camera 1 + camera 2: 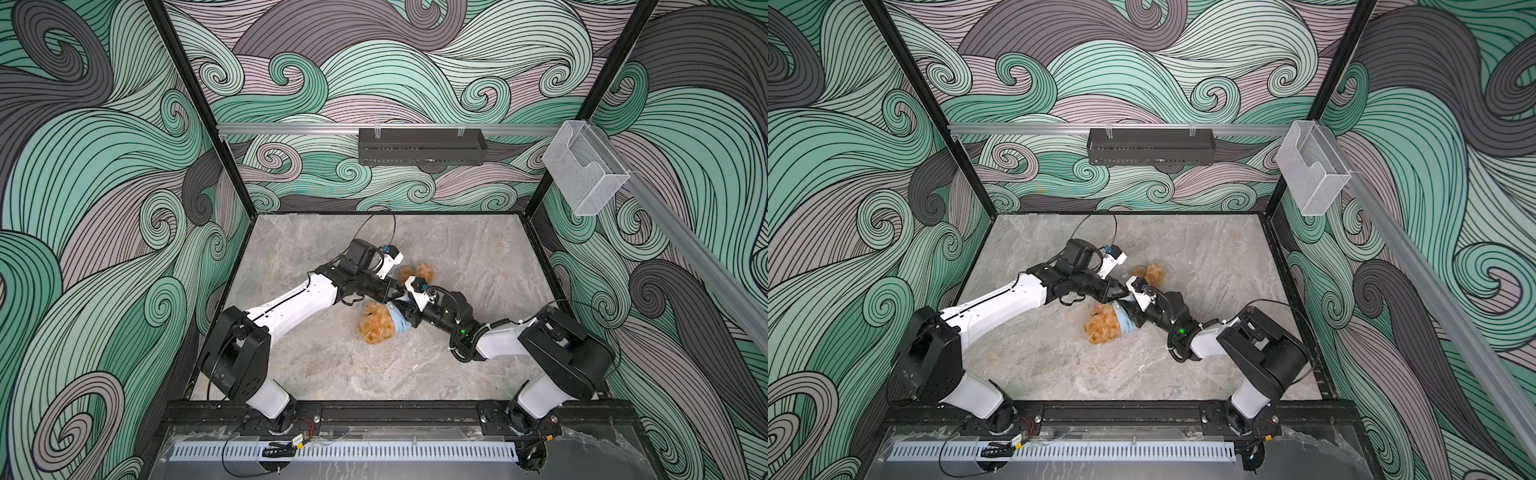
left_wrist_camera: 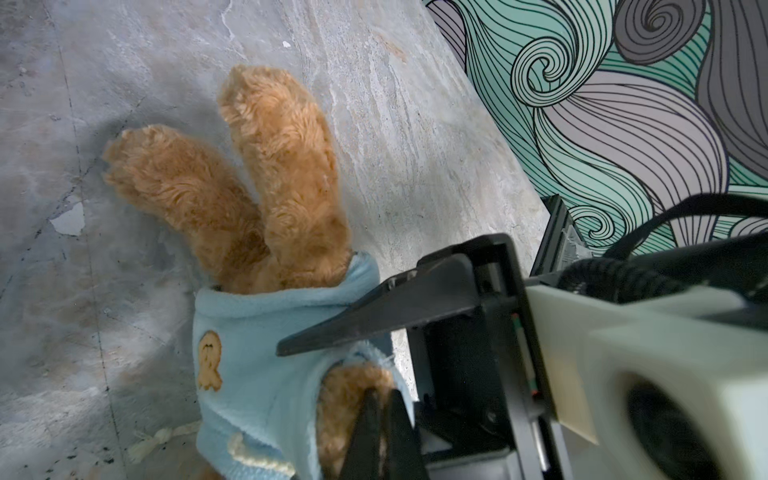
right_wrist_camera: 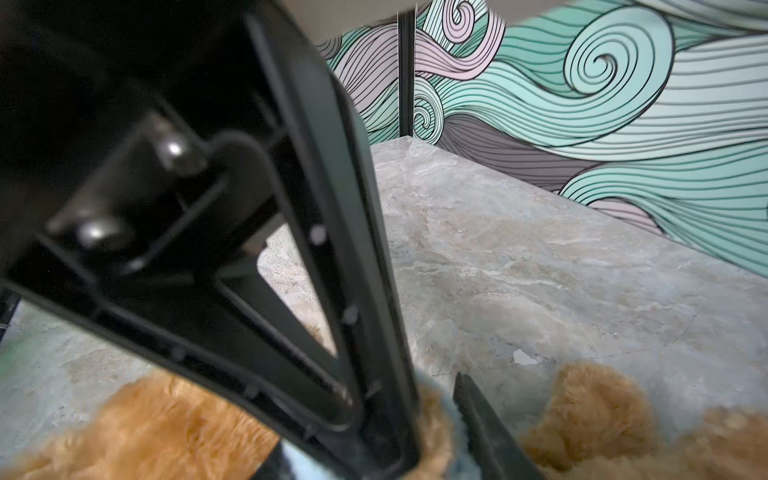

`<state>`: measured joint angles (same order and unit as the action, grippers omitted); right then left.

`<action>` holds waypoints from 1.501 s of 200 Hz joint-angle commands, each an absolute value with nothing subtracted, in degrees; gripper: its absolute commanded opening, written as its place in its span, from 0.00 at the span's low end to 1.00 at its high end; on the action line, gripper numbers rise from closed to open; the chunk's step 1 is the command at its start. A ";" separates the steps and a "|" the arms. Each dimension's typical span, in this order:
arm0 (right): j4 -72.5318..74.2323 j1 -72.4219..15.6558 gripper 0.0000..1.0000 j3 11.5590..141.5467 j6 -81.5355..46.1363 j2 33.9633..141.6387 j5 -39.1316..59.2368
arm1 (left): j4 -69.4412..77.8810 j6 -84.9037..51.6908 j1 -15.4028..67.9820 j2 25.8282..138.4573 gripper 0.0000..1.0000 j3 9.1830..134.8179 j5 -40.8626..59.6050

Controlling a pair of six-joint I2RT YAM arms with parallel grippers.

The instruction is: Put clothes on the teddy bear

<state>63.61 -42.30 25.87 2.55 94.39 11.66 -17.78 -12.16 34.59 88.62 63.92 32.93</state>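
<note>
The teddy bear [image 1: 376,326] lies on the stone table [image 1: 478,266] in both top views, head toward the front and legs [image 2: 249,187] toward the back. A light-blue garment [image 2: 257,374] with a bear patch [image 2: 209,359] covers its torso. My left gripper [image 2: 382,392] is shut on the furry arm that pokes out of the sleeve opening. My right gripper [image 1: 402,311] comes in from the opposite side. One of its fingers [image 2: 374,328] lies across the garment above that sleeve. Its jaws stand apart around sleeve and arm. The left gripper's finger [image 3: 291,291] hides much of the right wrist view.
A black tray [image 1: 422,145] hangs on the back rail. A white wire-mesh box [image 1: 586,170] sits on the right rail. Patterned walls close in the table on three sides. Both arms cross near the table's middle, right above the bear.
</note>
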 commanded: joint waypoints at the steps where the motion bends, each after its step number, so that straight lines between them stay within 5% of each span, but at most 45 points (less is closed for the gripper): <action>1: 65.14 -42.36 0.40 23.81 1.51 99.43 8.23 | -14.85 -15.50 33.66 86.03 0.00 63.90 36.12; 130: 73.24 -43.42 0.49 14.24 -2.46 104.51 3.02 | -16.94 -7.62 30.59 86.91 0.00 63.61 33.83; 160: 78.01 -43.42 0.59 14.80 -3.40 102.95 7.16 | -14.85 -9.19 31.67 89.25 0.28 63.65 36.82; 207: 80.08 -43.32 0.68 14.59 -4.57 100.48 7.77 | -14.14 -8.09 34.43 91.44 0.49 64.84 37.93; 300: 80.09 -42.63 0.54 15.03 -7.12 96.62 10.09 | -13.47 -9.26 36.68 98.31 0.51 69.80 42.77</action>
<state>80.14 -43.03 14.96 -5.89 97.71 8.95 -13.78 -9.61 35.79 96.84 66.81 40.03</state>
